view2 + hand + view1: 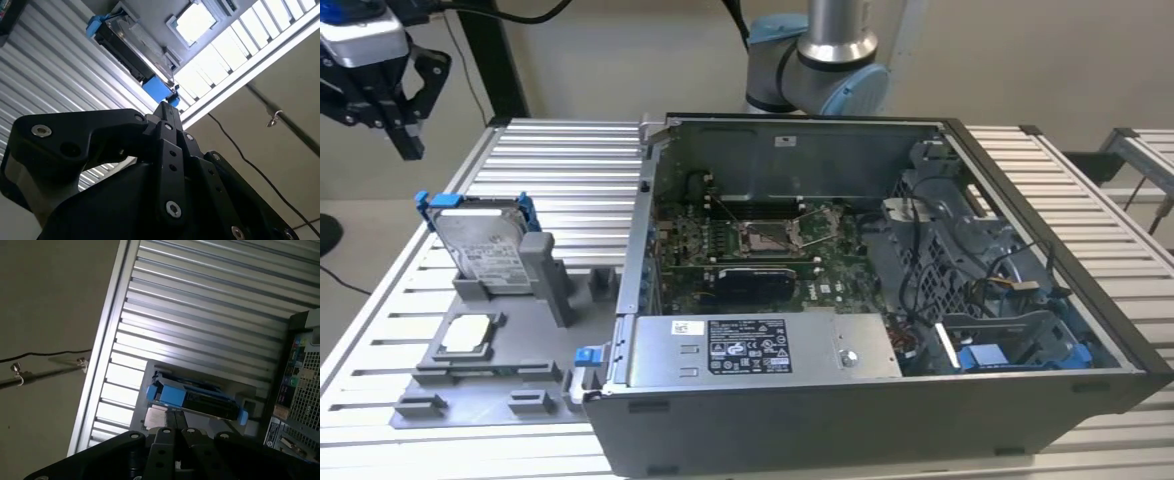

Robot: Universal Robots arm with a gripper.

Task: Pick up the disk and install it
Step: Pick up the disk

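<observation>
The disk (483, 245), a silver hard drive with a white label in a bright blue carrier, stands on edge in a grey holder (540, 275) at the exterior view's left. Both wrist views show it end-on as a blue-framed block (127, 50) (192, 399) beyond the fingertips. My black gripper (408, 148) hangs high above the table's far left corner, well apart from the disk and holding nothing. Its fingers meet at the tip (169, 105) (174, 416), so it is shut.
An open computer case (854, 300) fills the table's middle and right, with a motherboard (761, 245), a labelled grey metal box (754, 350) and a blue-tabbed bay (987, 355). A small silver chip (467, 335) lies on the grey tray. Ribbed table (560, 170) lies behind the disk.
</observation>
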